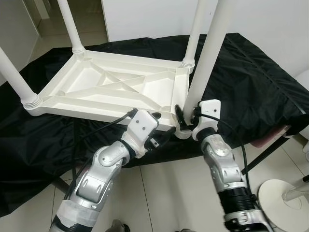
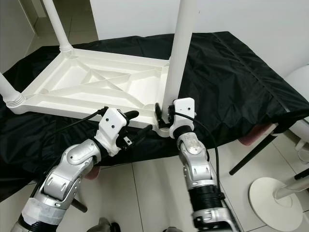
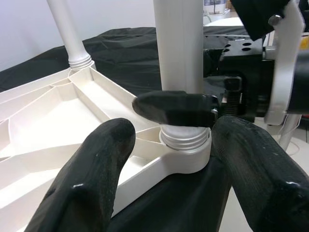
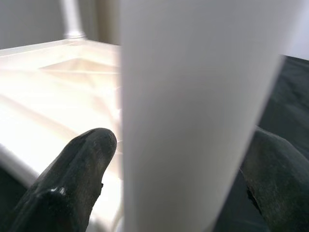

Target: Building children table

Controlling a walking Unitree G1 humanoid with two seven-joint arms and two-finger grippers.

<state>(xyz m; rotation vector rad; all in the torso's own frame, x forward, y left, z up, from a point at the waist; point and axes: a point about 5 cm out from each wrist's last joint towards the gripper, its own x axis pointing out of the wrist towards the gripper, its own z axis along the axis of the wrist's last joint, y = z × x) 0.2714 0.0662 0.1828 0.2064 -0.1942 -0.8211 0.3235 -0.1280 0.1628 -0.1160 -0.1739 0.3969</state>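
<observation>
A white plastic table top (image 1: 111, 89) lies upside down on a black cloth (image 1: 251, 72). Three white legs stand in its corners: far left (image 1: 71, 26), far right (image 1: 194, 34) and near left (image 1: 14, 75). A fourth leg (image 1: 208, 53) stands in the near right corner socket (image 3: 186, 154). My right gripper (image 1: 186, 116) is open around this leg just above the socket, with the leg (image 4: 193, 121) between its fingers (image 4: 77, 179). Close by on the left, my left gripper (image 1: 161, 129) is open, its fingers (image 3: 91, 179) on either side of the socket without touching it.
The cloth-covered table's near edge runs just under the white top's front rim. A white round pedestal base (image 1: 285, 193) stands on the tiled floor at the right, beside a dark red seat (image 1: 270, 136) on black legs. A white wall is behind.
</observation>
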